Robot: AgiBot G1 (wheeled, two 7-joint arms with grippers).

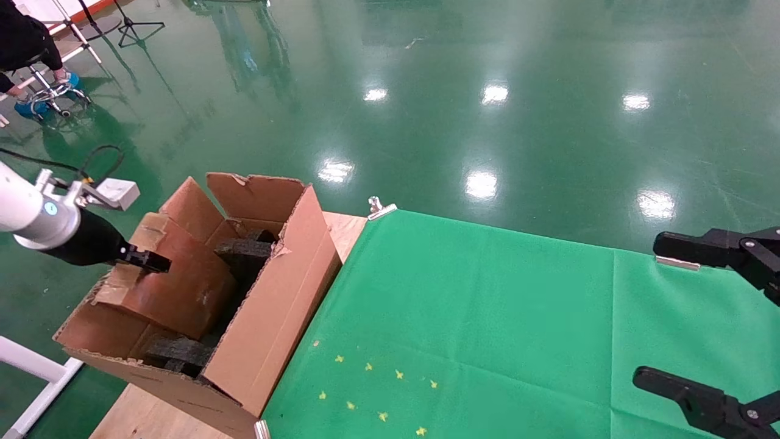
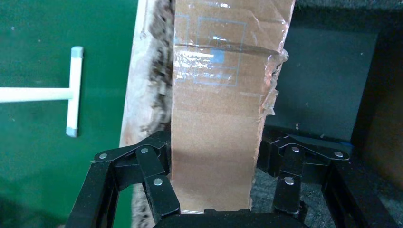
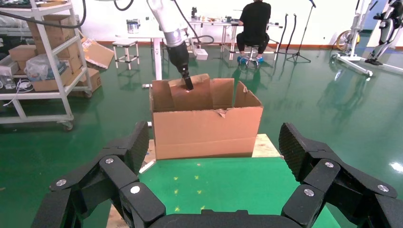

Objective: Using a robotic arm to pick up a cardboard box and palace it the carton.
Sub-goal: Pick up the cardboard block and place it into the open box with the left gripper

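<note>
The left gripper (image 2: 211, 190) on the robotic arm (image 1: 36, 213) is clamped on the cardboard box (image 2: 223, 109). One finger (image 2: 159, 187) presses each long side, so the box sticks straight out from the claw, long way pointing away from it. Seen from the robot's head, the arm reaches in from about nine o'clock, and the box (image 1: 170, 286) sits inside the carton (image 1: 286, 292), on the side nearest that arm. It tilts, with its high end up by the gripper (image 1: 149, 261).

What matters most for the coming move is that the box is already over and partly down in the carton. I think lowering it further and then letting go is all that is left. The right gripper (image 1: 719, 323) is wide open and holds nothing. It waits far off at about four o'clock, over the green cloth (image 1: 487, 317), so the left arm is much the nearer one.

The left wrist view shows the grip up close: shiny tape (image 2: 209, 61) across the box, a ragged flap edge (image 2: 147, 85) just beside it, and dark foam (image 2: 328, 90) on the other side. It cannot show how deep the box sits. The right wrist view shows the whole carton (image 3: 206, 128) from across the table, with the box poking up above its rim. From the head view, black foam pieces (image 1: 244, 253) lie beside the box, and I cannot tell if the box rests on them.
</note>
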